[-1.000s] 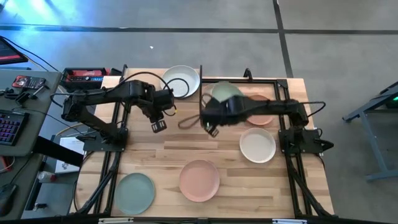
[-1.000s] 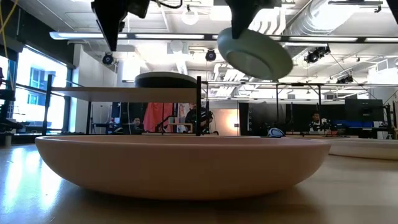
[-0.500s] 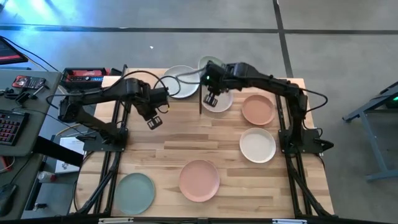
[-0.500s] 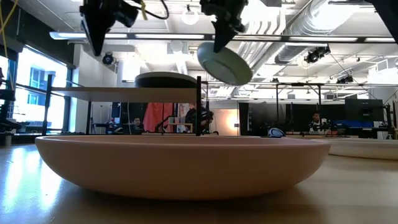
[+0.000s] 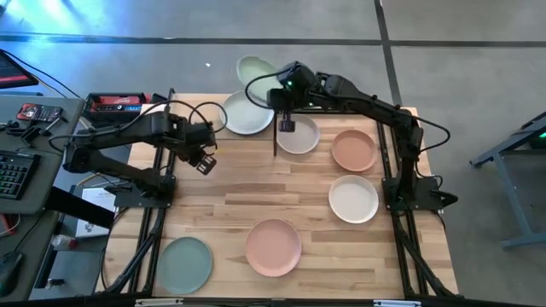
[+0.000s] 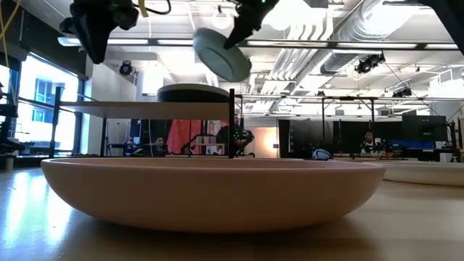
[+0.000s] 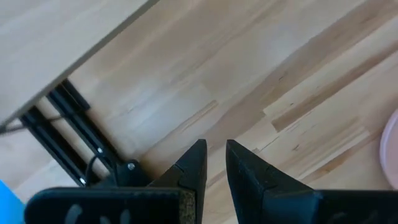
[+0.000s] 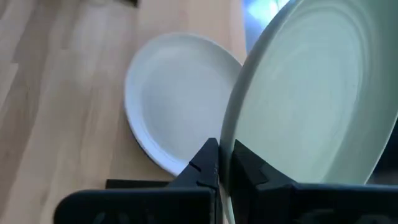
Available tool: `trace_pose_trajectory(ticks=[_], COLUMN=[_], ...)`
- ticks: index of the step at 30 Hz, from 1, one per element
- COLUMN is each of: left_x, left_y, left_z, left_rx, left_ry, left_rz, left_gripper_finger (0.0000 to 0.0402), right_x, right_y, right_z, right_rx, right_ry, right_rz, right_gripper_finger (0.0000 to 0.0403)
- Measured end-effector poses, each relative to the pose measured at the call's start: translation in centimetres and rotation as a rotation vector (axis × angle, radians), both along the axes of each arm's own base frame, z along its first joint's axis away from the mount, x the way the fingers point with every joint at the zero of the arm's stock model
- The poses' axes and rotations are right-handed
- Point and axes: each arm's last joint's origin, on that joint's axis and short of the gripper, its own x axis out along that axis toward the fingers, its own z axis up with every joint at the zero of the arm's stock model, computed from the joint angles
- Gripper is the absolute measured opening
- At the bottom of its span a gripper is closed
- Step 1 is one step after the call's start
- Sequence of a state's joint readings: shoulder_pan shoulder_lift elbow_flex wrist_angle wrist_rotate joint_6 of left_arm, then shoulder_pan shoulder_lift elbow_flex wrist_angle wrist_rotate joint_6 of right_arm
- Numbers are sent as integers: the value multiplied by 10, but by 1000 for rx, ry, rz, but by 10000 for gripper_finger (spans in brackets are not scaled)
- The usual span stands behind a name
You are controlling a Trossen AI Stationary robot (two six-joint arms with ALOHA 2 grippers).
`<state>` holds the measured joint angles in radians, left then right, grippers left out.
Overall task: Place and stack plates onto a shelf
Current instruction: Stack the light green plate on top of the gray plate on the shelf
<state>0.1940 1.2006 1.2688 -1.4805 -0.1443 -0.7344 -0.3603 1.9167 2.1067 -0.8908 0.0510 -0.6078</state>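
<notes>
My right gripper (image 5: 286,92) is shut on a pale grey-green plate (image 5: 253,68) high above the table's far edge, over the shelf (image 6: 145,109). A white plate (image 5: 247,113) rests flat on the shelf board and also shows in the right wrist view (image 8: 174,99). My left gripper (image 5: 203,162) hangs above the table at the left, its fingers (image 7: 198,163) almost together and empty. On the table lie beige-grey (image 5: 299,135), terracotta (image 5: 353,149), white (image 5: 353,198), pink (image 5: 273,247) and sage green (image 5: 183,263) plates. My right gripper pinches the plate's rim (image 8: 225,146) between its two fingers, one on the hollow upper face and one on the underside. The fingers reach it from the table's right side. The plate (image 6: 221,54) is lifted clear and tilted, reaching out past the fingers toward the left.
The shelf's black uprights (image 5: 275,136) stand between the white and beige-grey plates. The big pink plate (image 6: 210,192) fills the low view's foreground. A keyboard and tools (image 5: 26,128) lie on a side desk at the left.
My right gripper has carried the pale grey-green plate from above the beige-grey plate toward the table's far edge and left, over the shelf, with the plate staying tilted. My left gripper has drawn back toward the table's left edge.
</notes>
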Motion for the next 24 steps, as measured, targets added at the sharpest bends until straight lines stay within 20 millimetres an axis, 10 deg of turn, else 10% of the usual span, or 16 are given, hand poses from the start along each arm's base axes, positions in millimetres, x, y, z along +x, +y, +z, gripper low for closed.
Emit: trace_pose_trajectory(ticks=[24], left_x=[-1], left_y=[0], left_z=[-8], left_rx=[-21], left_ry=[-48], left_rz=[149], left_gripper_finger=[51], right_x=[32], right_y=[14], right_z=[-44], right_rx=[-284], right_ry=[257], right_rz=[447], right_gripper_finger=[0])
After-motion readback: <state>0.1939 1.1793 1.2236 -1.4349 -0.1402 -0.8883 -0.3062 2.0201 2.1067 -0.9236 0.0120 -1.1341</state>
